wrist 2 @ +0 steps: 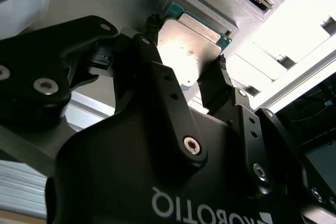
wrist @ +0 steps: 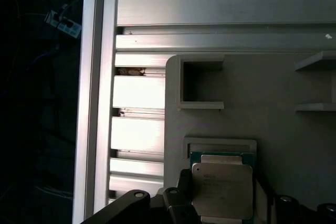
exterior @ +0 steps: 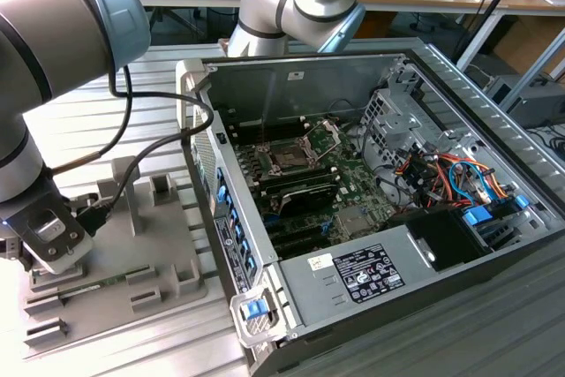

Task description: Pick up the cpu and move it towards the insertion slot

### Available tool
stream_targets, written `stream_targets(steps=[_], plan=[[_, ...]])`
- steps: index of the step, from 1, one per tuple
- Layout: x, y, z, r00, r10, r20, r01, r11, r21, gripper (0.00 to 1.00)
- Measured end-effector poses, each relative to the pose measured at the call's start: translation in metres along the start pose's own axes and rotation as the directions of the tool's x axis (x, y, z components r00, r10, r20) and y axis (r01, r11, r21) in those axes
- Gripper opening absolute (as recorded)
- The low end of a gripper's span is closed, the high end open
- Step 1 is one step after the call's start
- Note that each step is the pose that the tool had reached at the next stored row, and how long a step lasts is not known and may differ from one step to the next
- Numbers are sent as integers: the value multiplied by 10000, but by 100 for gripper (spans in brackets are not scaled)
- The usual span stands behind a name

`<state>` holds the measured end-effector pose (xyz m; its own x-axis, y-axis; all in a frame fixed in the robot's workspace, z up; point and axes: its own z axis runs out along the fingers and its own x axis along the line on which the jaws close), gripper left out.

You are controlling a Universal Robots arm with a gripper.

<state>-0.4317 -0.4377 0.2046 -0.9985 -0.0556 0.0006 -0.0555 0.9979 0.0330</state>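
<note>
The hand [wrist 2: 186,45] is narrow. Its two black fingers [wrist 2: 157,72] press on two sides of the one cpu [wrist 2: 191,40], one finger on each side. In the first wrist view the cpu [wrist: 221,190] lies flat in a pocket of one grey tray [wrist: 262,93]. The tray sits on the ribbed metal surface [wrist: 139,93]. In the exterior view the one insertion slot [exterior: 289,158] is well apart, inside one open computer case [exterior: 371,280] on the exterior view's right.
</note>
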Motion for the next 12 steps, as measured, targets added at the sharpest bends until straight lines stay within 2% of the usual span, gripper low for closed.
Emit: stream_targets(steps=[12], plan=[[0, 1, -24, 10000, 0, 0, 0, 10000, 0, 55]])
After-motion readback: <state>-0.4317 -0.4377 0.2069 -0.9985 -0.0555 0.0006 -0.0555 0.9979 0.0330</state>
